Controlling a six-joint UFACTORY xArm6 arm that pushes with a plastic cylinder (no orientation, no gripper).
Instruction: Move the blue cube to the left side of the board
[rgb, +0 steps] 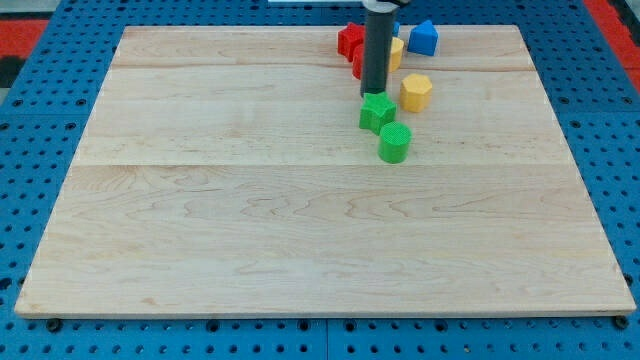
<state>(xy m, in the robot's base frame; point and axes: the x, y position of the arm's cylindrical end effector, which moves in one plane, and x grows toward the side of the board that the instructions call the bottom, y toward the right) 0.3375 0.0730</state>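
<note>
A: Blue cube (424, 38), where?

B: Up at the view's top, right of centre, close to the top edge of the desk (250, 230). Flat on the wood. Nearest to a yellow piece (397, 50), just behind that piece.

A: And my tip (372, 95)?

B: Down on the wood, right at the upper edge of the green star (377, 112). Touching or just short of it, hard to tell which. Below and to the left of the blue cube, clearly apart from it.

A: Rod (377, 45)?

B: Dark, upright, coming down from the view's top edge. Covers part of a red block (349, 40) and part of that yellow piece.

A: Pincer?

B: Not in view. Only the bare rod, ending in my tip.

A: Other blocks?

B: Yellow hexagon (416, 92) just right of the rod's end, near the star but apart. Green cylinder (395, 142) just below the star, touching or nearly so. More red (356, 64) peeking out at the rod's left, below the first red block, shape unclear.

A: Overall spread?

B: All bunched in the upper part, right of centre.

A: Around the desk?

B: Blue pegboard (30, 200) on every side.
</note>
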